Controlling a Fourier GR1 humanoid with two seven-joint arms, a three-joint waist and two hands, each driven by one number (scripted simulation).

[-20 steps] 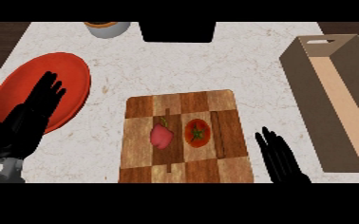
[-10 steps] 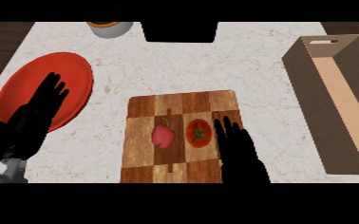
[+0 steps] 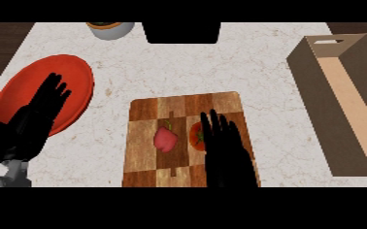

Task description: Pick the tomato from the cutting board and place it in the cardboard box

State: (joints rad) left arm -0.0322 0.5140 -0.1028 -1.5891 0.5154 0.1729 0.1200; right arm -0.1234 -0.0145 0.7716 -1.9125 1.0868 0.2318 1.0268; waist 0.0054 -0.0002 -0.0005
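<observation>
The right hand (image 3: 228,148), fingers straight and holding nothing, hovers over the checkered wooden cutting board (image 3: 147,140), covering part of the round red tomato (image 3: 197,137), apparently lining up a grasp. The open cardboard box (image 3: 337,97) waits at the counter's right. The left hand (image 3: 36,119) rests open at the left edge.
</observation>
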